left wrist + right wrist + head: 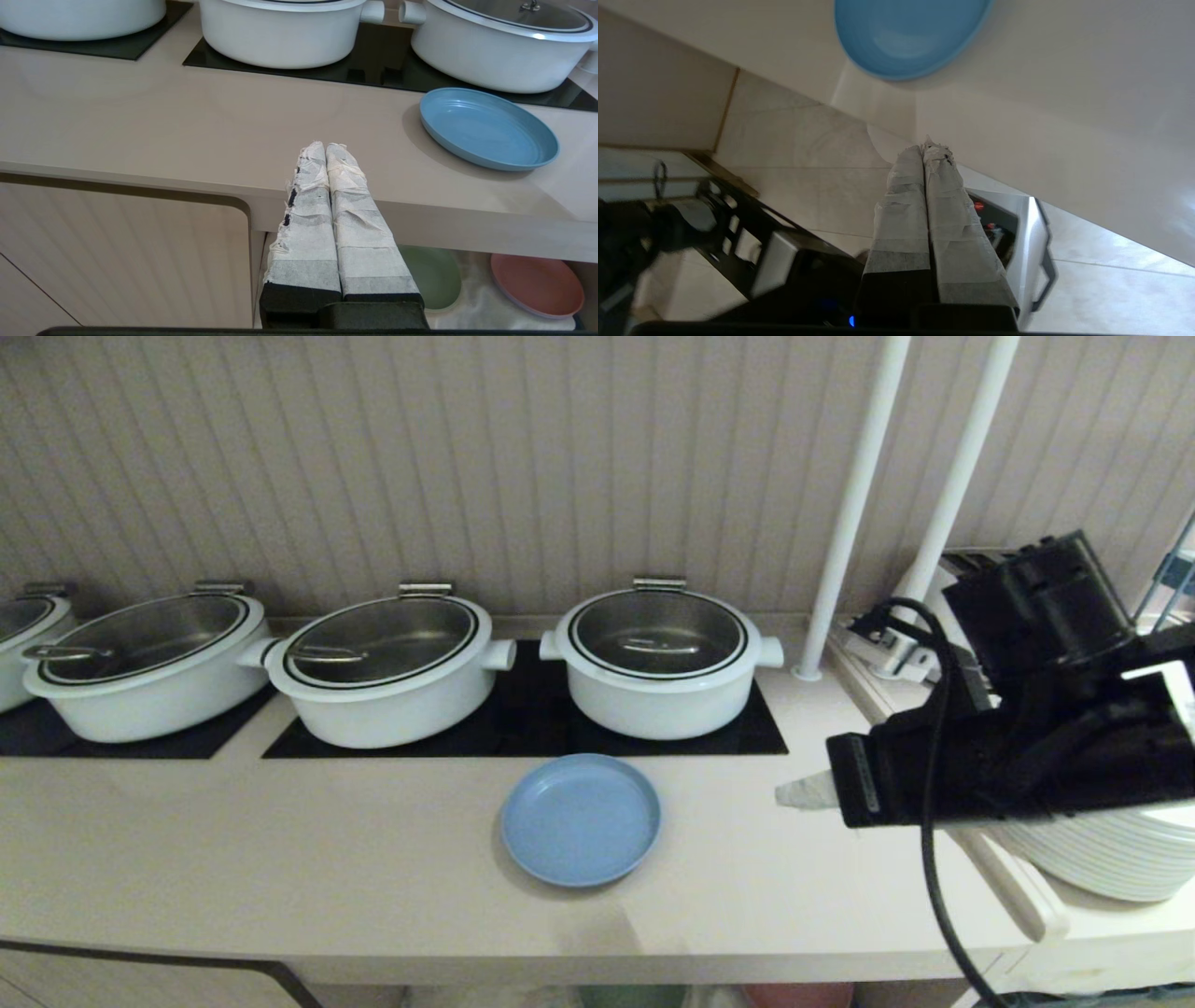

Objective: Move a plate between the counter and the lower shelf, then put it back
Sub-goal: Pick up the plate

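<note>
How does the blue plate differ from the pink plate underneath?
The blue plate lies on the counter in front of a white pot; the pink plate lies down on the lower shelf, on white cloth, partly hidden by the counter's edge. Both are round, empty and low-rimmed.

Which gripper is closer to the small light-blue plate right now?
Right, likely. The right gripper hangs above the beige counter beside the small round light-blue plate. The left gripper sits before the counter's front edge, apart from it.
</note>
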Robot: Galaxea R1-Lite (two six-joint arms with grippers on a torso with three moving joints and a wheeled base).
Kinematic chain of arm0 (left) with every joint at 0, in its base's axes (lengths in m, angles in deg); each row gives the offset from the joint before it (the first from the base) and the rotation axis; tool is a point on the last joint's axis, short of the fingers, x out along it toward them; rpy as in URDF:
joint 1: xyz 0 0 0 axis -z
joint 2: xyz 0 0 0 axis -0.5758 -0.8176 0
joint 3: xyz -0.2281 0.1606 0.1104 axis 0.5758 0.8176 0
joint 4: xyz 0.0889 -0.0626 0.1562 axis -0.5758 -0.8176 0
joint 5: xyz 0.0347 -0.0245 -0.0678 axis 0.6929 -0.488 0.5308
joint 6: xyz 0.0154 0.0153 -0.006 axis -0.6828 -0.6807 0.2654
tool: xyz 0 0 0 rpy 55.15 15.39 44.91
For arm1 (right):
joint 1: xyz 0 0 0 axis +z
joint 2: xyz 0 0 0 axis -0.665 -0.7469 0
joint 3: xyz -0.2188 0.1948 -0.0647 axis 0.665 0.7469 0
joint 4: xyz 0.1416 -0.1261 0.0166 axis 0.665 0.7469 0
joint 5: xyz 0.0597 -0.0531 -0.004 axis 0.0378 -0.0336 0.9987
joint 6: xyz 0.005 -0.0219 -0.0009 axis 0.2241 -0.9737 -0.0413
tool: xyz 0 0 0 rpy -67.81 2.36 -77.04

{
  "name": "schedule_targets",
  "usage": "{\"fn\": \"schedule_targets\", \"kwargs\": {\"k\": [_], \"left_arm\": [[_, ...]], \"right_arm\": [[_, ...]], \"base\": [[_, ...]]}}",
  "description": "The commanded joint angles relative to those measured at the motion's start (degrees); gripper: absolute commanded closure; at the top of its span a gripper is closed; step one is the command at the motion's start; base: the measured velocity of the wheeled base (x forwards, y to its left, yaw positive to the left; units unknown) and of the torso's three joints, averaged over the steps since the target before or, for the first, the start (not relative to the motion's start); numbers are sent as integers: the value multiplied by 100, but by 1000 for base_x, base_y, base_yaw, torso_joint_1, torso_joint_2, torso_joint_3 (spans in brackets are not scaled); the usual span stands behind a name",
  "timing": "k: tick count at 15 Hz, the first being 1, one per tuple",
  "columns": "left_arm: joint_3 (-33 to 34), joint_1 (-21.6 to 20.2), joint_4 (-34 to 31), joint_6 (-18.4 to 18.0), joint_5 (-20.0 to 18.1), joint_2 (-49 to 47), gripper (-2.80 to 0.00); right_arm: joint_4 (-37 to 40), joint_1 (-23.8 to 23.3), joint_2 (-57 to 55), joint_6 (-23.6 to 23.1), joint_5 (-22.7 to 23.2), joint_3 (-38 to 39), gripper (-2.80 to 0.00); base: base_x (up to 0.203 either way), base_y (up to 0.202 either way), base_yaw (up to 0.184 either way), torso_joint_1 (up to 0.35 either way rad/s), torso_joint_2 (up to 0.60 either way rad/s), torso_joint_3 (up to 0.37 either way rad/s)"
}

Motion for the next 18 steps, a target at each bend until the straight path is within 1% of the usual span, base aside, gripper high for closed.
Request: {"fn": "schedule_targets", "kwargs": {"k": [1,3,8,10,13,14,16,18], "left_arm": [[-6,0,0,7,3,2,0],[-6,0,0,7,3,2,0],[-6,0,0,7,3,2,0],[2,0,0,7,3,2,0],[2,0,0,7,3,2,0],[2,0,0,7,3,2,0],[-5,0,0,7,3,2,0],[2,0,0,7,3,2,0]], "right_arm": [[84,135,-556,212,-85,-404,0],[309,296,-902,375,-313,-814,0],[422,773,-1779,969,-495,-1614,0],[593,865,-2008,1001,-535,-1749,0],[875,879,-2443,992,-556,-2054,0],[913,879,-2606,992,-629,-2203,0],[994,891,-2930,996,-923,-2425,0],[1052,969,-3108,993,-984,-2505,0]], "base": [[0,0,0,0,0,0],[0,0,0,0,0,0],[0,0,0,0,0,0],[0,0,0,0,0,0],[0,0,0,0,0,0],[0,0,0,0,0,0],[0,0,0,0,0,0],[0,0,0,0,0,0]]}}
